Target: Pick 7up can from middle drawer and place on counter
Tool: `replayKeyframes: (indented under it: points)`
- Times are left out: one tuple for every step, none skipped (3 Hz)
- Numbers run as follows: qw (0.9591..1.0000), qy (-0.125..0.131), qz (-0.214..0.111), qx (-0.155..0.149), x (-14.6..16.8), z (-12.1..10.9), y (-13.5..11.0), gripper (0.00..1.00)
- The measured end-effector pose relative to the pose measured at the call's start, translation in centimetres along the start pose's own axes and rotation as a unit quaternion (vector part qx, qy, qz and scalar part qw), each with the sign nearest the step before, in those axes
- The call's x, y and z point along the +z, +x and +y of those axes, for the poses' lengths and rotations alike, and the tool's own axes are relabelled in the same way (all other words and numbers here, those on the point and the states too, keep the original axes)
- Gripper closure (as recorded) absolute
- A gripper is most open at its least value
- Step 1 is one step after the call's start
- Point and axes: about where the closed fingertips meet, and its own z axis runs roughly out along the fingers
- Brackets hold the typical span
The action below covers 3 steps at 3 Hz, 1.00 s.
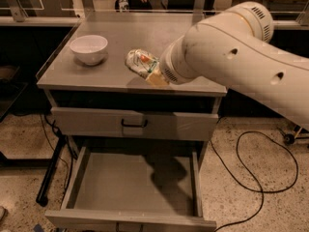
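Your end effector [150,72] is clamped on one end of the dented silvery-white 7up can [140,63]. It's tilted over the flat matte grey metal counter surface [108,76], round white bowl [89,48] at its 9 o'clock. Likely light, thin-walled, slick: grip mid-body, gently.

Table [111,76] looks like matte grey metal, bowl [89,48] glossy white, 7up can [141,63] shiny and crinkled in the smooth plastic-y hand [150,72] over the table's front.

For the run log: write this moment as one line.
hand shut on 7up can | held over counter front | middle drawer open | white bowl on counter
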Motion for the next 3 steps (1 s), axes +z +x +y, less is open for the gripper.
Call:
replayKeyframes:
  points:
    - [1.0000,0.000,0.000,0.000,0.0,0.0,0.0,1.00]
    - [0.9999,-0.014,0.006,0.002,1.8,-0.4,-1.3,1.00]
    - [0.9994,-0.030,0.016,-0.008,3.7,-0.6,-3.0,1.00]
